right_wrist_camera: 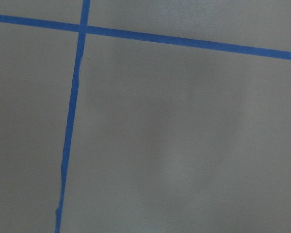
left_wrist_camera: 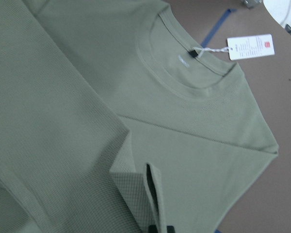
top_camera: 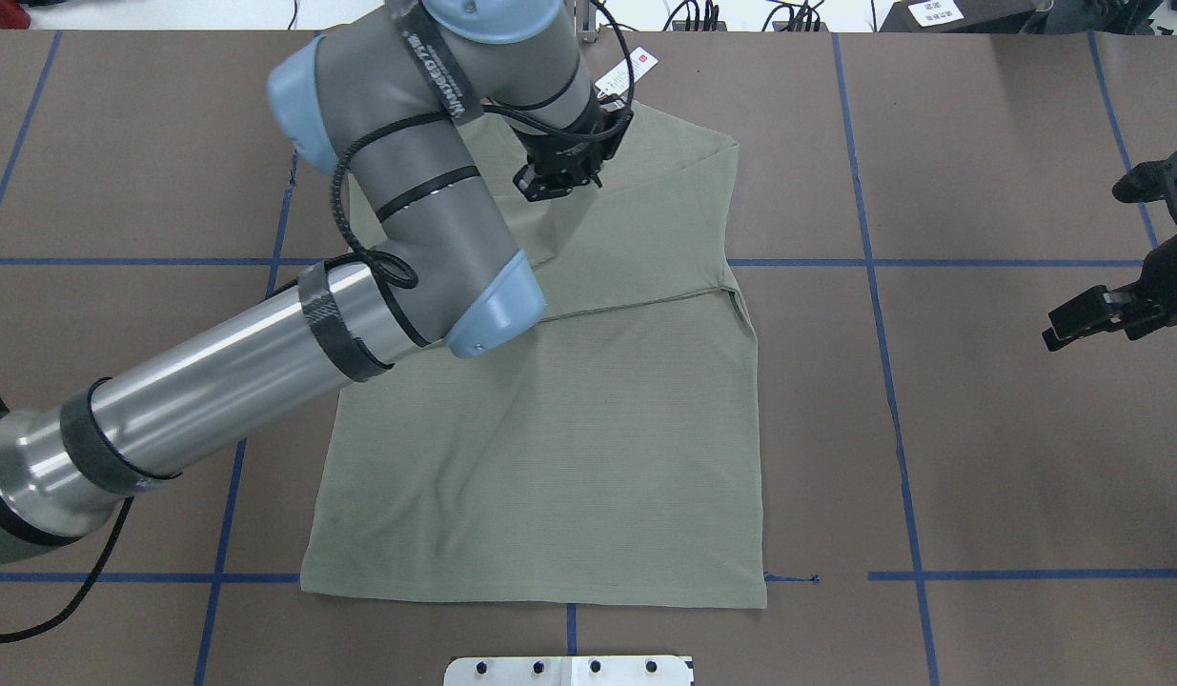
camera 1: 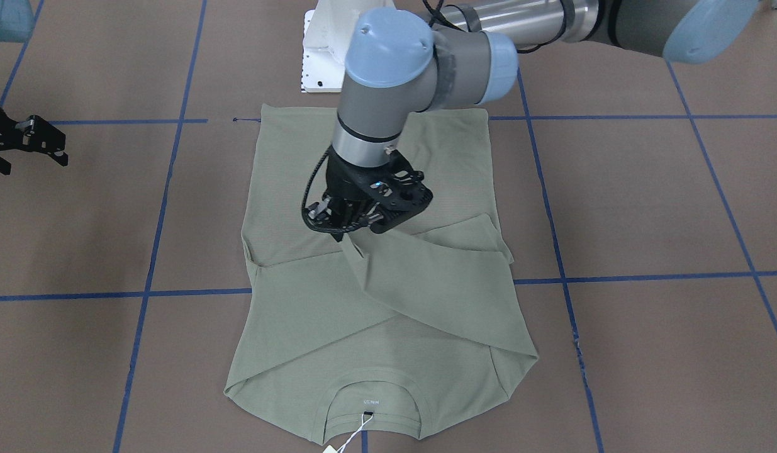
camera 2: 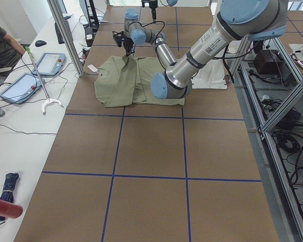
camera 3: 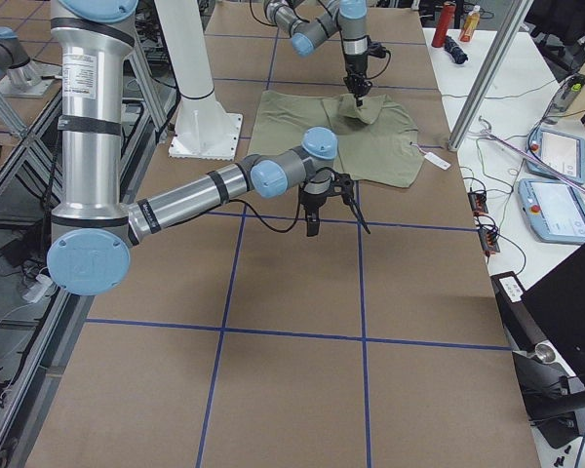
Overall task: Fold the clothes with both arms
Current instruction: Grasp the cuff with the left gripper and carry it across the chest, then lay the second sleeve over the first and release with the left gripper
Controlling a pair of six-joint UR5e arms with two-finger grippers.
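Soft, limp knit shirt (camera 1: 375,314) drapes readily, best gripped at cuff or hem; left hand (camera 1: 345,234) pinches the sleeve end, right hand (camera 3: 338,232) hangs spread above the tabletop (camera 1: 646,207).

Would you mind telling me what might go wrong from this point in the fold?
1. The left gripper pinches only the tip of the sleeve, so it may slip out mid-fold.
2. The right gripper hangs open, away from the shirt. Nothing pins the body, so pulling may drag or wrinkle it.
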